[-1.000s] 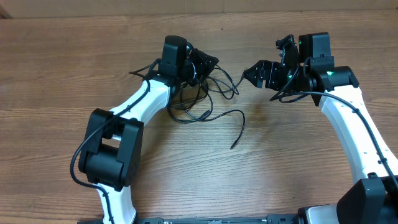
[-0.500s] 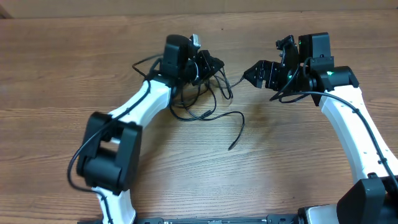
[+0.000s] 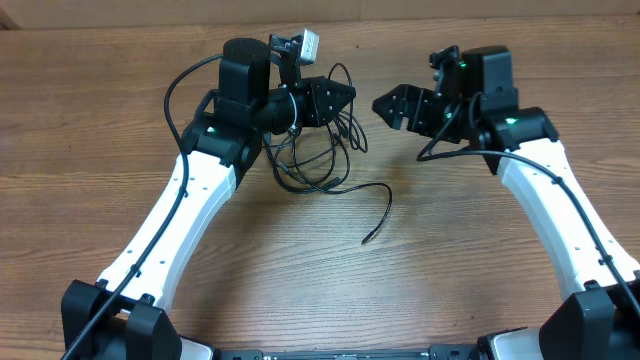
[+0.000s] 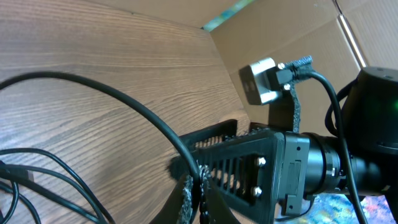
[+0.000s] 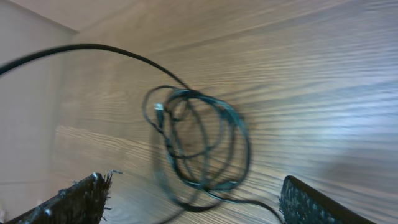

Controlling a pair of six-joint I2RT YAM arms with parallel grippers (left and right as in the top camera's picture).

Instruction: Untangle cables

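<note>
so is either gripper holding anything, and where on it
Left gripper pinches one of the cables along its length; right gripper is open, holding nothing.

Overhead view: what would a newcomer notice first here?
The tangle of black cables at the far middle of the wooden table, one strand pinched in the shut jaws of the left arm. Across a small gap, the jaws of the right arm stand open, facing the tangle.

Right wrist view: the cables (image 5: pixel 205 143) are blurred, but strands can be told apart. Overhead, my left gripper (image 3: pixel 345 97) covers part of them.
</note>
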